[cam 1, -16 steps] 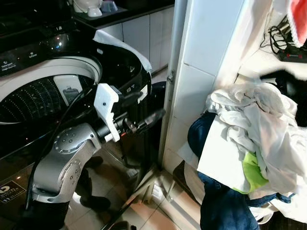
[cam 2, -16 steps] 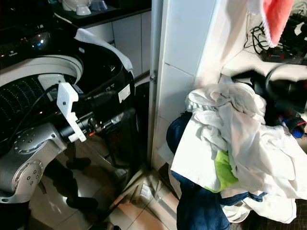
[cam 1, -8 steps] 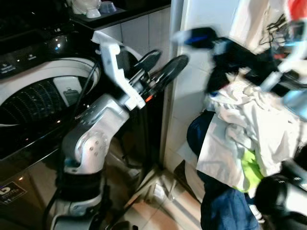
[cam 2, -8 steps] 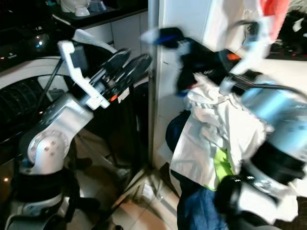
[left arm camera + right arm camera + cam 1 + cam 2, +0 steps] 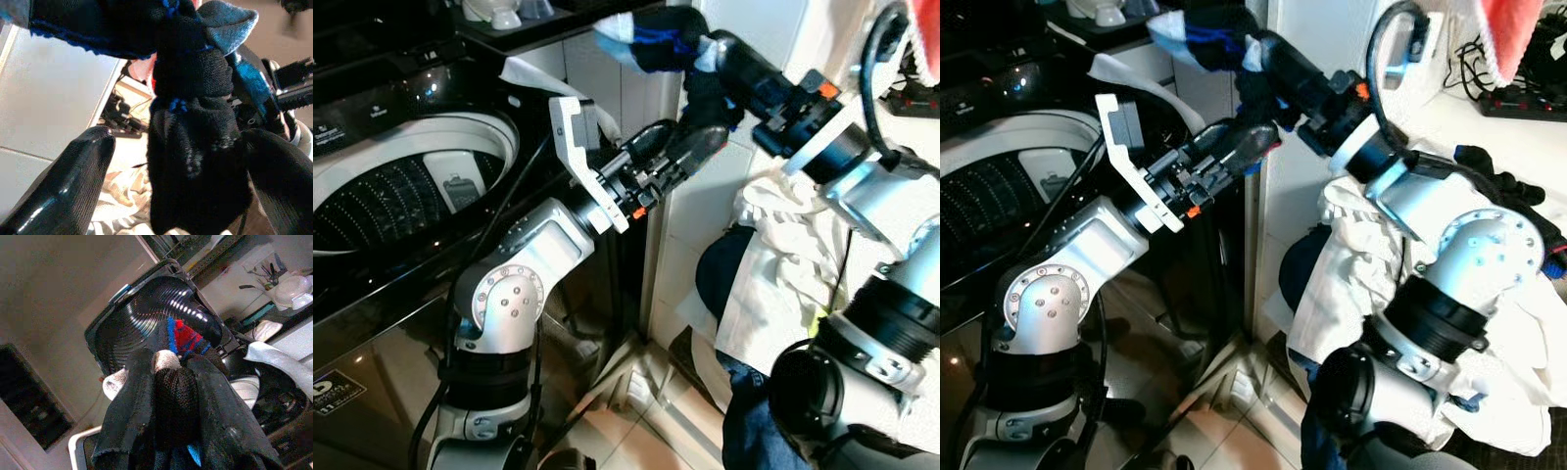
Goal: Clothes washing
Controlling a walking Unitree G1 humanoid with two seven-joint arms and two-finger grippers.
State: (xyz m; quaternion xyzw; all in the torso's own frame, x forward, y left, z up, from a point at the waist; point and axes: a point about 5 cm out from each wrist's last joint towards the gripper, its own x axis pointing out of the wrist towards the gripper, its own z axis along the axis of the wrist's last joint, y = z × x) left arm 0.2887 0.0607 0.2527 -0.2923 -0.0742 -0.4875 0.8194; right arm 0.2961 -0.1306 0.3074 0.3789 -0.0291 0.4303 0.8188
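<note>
One dark garment (image 5: 656, 39) pinched by right gripper (image 5: 710, 54); left gripper (image 5: 690, 147) spread beneath.

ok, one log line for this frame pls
right claw: shut on dark garment, raised | left claw: open, fingers either side of hanging cloth | washer drum: open | laundry pile: at right

The black sock (image 5: 190, 147) hangs in front of the left gripper (image 5: 181, 191), hiding the space between its fingers. The right gripper (image 5: 171, 396) has its fingertips buried in the same sock. The laundry pile (image 5: 1371, 284) is partly hidden behind the right arm. The washing machine drum (image 5: 382, 201) runs off the picture's edge.
</note>
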